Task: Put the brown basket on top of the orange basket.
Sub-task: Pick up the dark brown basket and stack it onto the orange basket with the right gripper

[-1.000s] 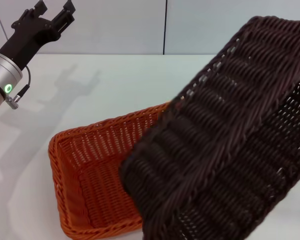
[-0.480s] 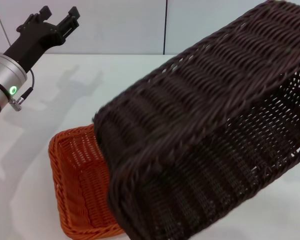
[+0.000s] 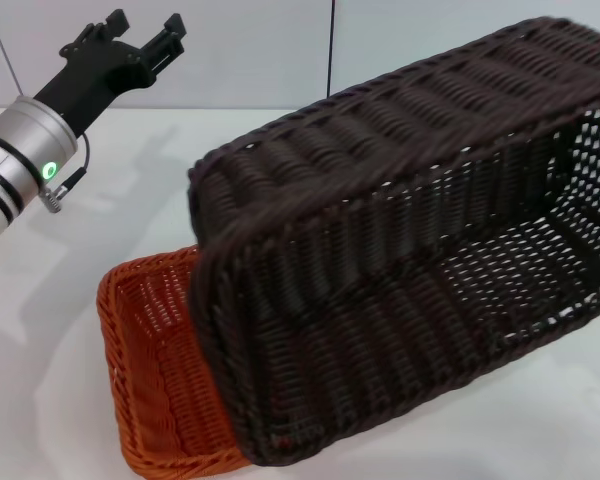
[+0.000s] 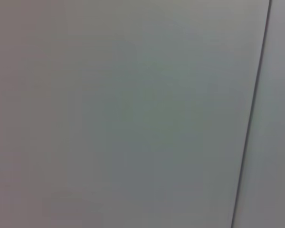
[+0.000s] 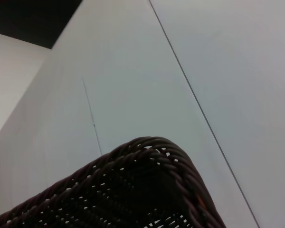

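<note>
The brown basket [image 3: 400, 250] hangs in the air on the right of the head view, tilted on its side with its opening facing the camera. It covers most of the orange basket [image 3: 145, 340], which lies on the white table at the lower left with only its left end showing. The brown basket's braided rim also shows in the right wrist view [image 5: 147, 175]. My right gripper is out of the head view, past its right edge. My left gripper [image 3: 145, 24] is raised at the far left, open and empty, well apart from both baskets.
The white table [image 3: 100, 220] runs back to a pale wall with a dark vertical seam [image 3: 331, 50]. The left wrist view shows only that wall and a seam [image 4: 251, 118].
The brown basket has swung left and down over the orange basket, turning more level and hiding more of it. My left arm has drifted slightly right.
</note>
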